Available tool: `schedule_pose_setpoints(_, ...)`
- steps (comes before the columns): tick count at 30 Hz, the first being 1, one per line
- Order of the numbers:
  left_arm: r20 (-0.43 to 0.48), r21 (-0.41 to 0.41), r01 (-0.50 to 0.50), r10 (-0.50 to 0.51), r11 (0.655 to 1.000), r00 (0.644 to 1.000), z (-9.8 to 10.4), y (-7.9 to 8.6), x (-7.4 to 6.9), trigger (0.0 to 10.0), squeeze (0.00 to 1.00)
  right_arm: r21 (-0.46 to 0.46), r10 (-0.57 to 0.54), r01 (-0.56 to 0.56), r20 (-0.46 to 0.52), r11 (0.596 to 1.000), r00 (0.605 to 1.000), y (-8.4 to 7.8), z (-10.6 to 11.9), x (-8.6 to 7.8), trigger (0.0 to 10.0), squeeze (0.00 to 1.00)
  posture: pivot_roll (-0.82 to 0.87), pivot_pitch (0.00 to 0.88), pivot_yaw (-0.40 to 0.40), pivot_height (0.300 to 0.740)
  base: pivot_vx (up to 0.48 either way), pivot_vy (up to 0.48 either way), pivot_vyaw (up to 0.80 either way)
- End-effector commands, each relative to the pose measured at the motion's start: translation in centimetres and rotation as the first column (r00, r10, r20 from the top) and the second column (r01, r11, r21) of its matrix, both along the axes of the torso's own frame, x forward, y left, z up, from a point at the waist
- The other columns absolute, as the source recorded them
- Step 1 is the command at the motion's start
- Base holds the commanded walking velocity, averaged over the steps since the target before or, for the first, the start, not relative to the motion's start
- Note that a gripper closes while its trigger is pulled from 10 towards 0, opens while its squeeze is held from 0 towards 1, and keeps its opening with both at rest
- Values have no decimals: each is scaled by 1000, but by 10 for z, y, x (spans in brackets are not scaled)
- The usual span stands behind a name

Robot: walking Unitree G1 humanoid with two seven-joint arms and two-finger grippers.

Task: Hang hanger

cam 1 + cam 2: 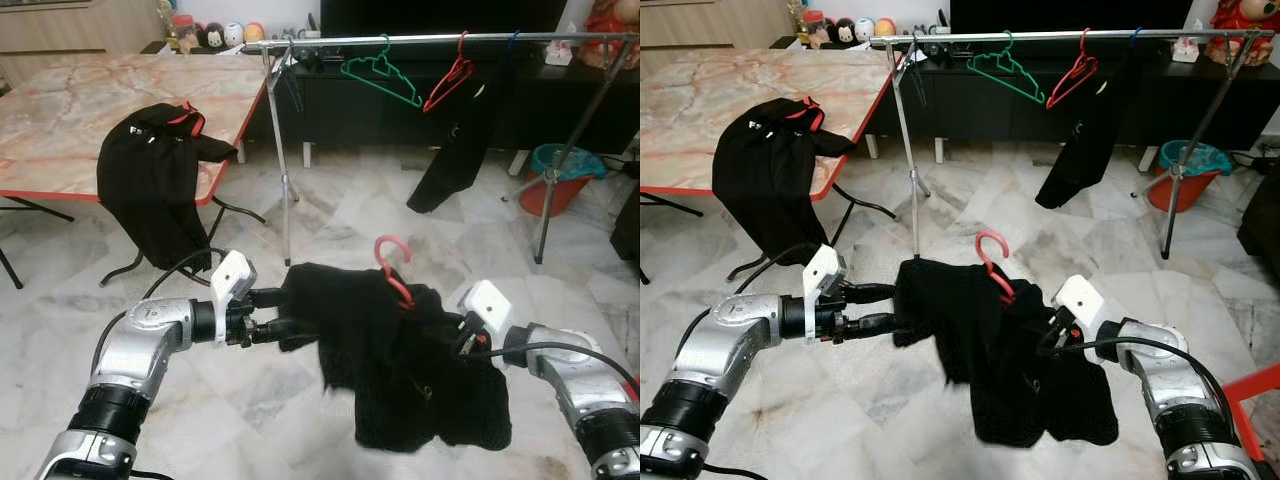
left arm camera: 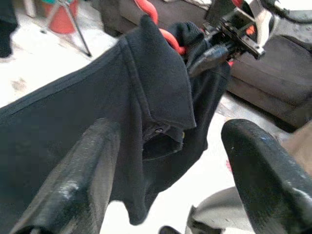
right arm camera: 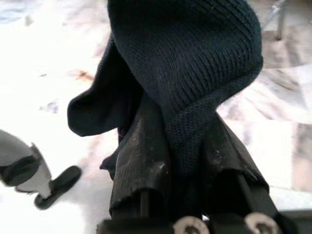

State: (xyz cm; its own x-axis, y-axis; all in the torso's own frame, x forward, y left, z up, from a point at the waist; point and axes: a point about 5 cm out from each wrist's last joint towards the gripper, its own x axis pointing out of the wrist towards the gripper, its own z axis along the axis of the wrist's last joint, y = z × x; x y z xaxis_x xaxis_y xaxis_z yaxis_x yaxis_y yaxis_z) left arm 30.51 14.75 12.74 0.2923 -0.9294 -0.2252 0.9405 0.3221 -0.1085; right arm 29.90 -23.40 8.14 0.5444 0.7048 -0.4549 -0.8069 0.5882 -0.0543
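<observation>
With shirt (image 1: 400,360) on hanger (image 1: 392,268) slung between pincers, well short of rail (image 1: 440,41): right pincer (image 3: 180,161) clamped on cloth, left pincer (image 2: 165,161) wide. Keep hook upright; raise level to rail.

Even indoor daylight, sharp head views, soft and overexposed wrist views.

The marble floor (image 1: 300,400) carries a pale sheen and only faint shadows beneath the black garment (image 1: 400,360). In the wrist views the floor behind the garment burns out to white, the near fingers (image 2: 73,190) are blurred, and the background beyond them is out of focus.
</observation>
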Motion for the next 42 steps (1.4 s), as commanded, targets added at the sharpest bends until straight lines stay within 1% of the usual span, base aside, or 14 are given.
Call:
schedule_pose_setpoints(1,-11,41,43,-42,998,999,0,1,-5,10000,1000,38,93,-95,45,995,995,5,12,-1,0,0,-201,0,34,740,0,0,0)
schedule_pose_setpoints(7,-3,24,62,-62,998,998,6,-8,-5,10000,1000,75,202,-203,12,976,979,13,10,-10,0,0,-197,0,19,740,0,0,0)
schedule_pose_setpoints(13,101,13,54,-55,998,993,25,-17,3,10000,1000,71,300,-298,-34,952,953,22,3,-19,0,0,-201,0,16,740,0,0,0)
schedule_pose_setpoints(14,116,21,54,-56,998,992,26,-17,4,10000,349,71,310,-307,-37,949,950,23,2,-20,0,0,-201,0,16,740,0,0,0)
schedule_pose_setpoints(15,126,28,57,-60,998,990,27,-17,4,10000,0,75,321,-318,-40,945,946,24,2,-21,0,0,-201,0,16,740,0,0,0)
schedule_pose_setpoints(21,112,47,84,-88,995,990,24,-20,2,10000,0,81,357,-353,-47,932,933,29,2,-24,0,0,-203,0,13,740,0,0,0)
schedule_pose_setpoints(24,81,77,136,-142,988,987,14,-26,-1,10000,0,80,375,-370,-48,925,926,33,2,-24,0,0,-209,0,15,740,0,0,0)
schedule_pose_setpoints(30,40,87,152,-156,985,987,9,-26,-2,10000,0,77,385,-381,-49,921,922,35,2,-25,0,0,-211,0,16,740,0,0,0)
schedule_pose_setpoints(31,14,93,172,-174,981,985,7,-26,-5,10000,267,76,387,-383,-48,921,921,36,2,-25,0,0,-211,0,17,740,0,0,0)
schedule_pose_setpoints(33,-6,115,196,-196,974,980,3,-25,-8,10000,290,75,390,-386,-47,920,920,37,2,-25,0,0,-211,0,19,740,0,0,0)
schedule_pose_setpoints(35,-11,128,203,-203,971,979,1,-24,-9,10000,271,76,391,-387,-46,919,919,37,2,-25,0,0,-211,0,19,740,0,0,0)
schedule_pose_setpoints(36,-11,142,202,-203,969,979,-2,-25,-9,10000,90,78,394,-390,-44,918,918,38,2,-25,0,0,-211,0,21,740,0,0,0)
schedule_pose_setpoints(37,-14,151,205,-205,967,979,-6,-28,-10,10000,0,80,399,-395,-40,915,916,40,3,-25,0,0,-213,0,22,740,0,0,0)
schedule_pose_setpoints(42,-27,154,222,-220,963,975,-12,-34,-12,10000,0,78,404,-400,-36,913,914,41,4,-24,0,0,-214,0,23,740,0,0,0)
